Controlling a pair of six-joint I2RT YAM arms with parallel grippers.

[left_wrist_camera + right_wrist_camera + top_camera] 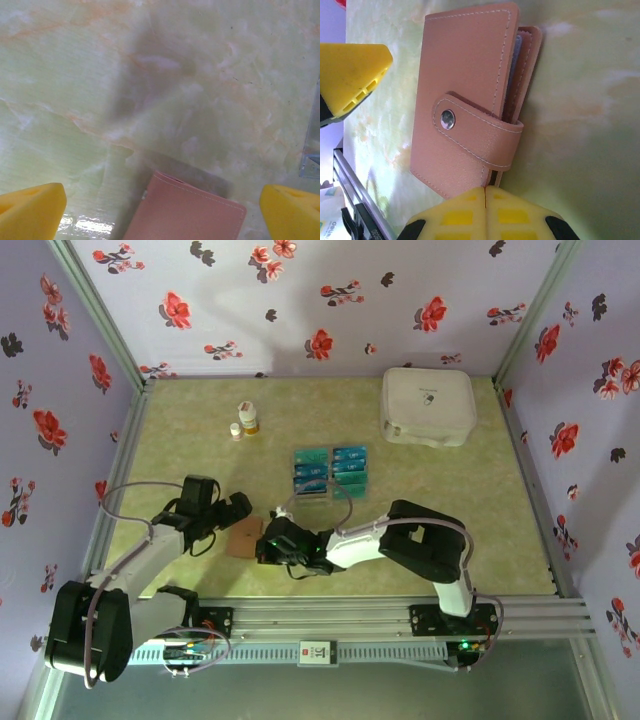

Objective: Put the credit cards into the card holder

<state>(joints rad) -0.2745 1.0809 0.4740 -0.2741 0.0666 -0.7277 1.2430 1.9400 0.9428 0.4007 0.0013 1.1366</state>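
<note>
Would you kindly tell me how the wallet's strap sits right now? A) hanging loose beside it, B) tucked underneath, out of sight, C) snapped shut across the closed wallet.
C: in the right wrist view the strap wraps round the closed wallet, with its snap pressed down on the front.

About eight teal credit cards [331, 469] lie in two columns, though they are too small for an exact count. There is one brown card holder [243, 537] and one white case [428, 405]. Two small bottles stand together: a larger bottle [248, 419] and a smaller bottle [236, 431]. Two robot arms, the left arm [140, 562] and the right arm [425, 540], reach over the one worktop [470, 530].
</note>
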